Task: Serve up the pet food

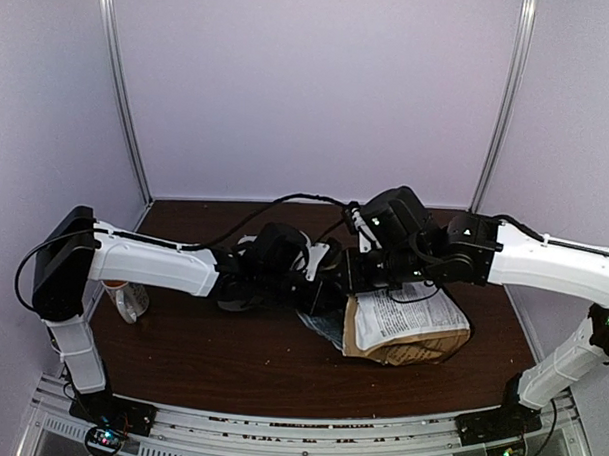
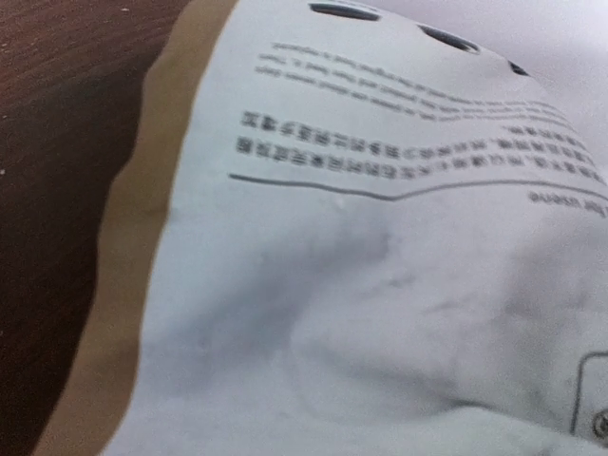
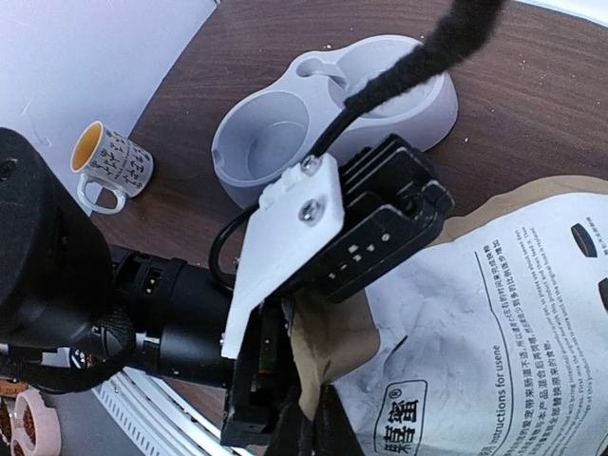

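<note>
1. Progress: early, nothing served. Both cups of the grey double bowl [image 3: 249,185] look empty in the right wrist view.
2. No loose pet food shows on the table in any view. My read is that the food to serve is inside the bag [image 1: 411,327], so that is where the task's thing is.
3. The bag has its gripped end held up off the table [image 1: 230,365], right of centre, with its white printed panel facing up and kraft edging around it.
4. Left gripper [image 3: 271,375]: pinching the bag's kraft edge at the end nearest the bowl, with the paper bunched up at its fingers. Its own camera sees only the bag's panel, very close, and no fingers.
5. Right gripper [image 3: 309,432]: fingers pressed together, just beside the same bag end. Cannot tell if any paper is caught between them.
6. Left to do, as I judge it: open that end, get kibble out, and fill the bowl. No scoop is visible.
7. Long axis: roughly left-right across the table in the top view, slightly slanted.
8. The gripped end points left toward table centre and the bowl. The far end points to the right edge.
9. Cannot tell if the gripped end is the mouth, or if it is open.
10. A mug [image 3: 112,163] stands well apart, beyond the bowl.
</note>
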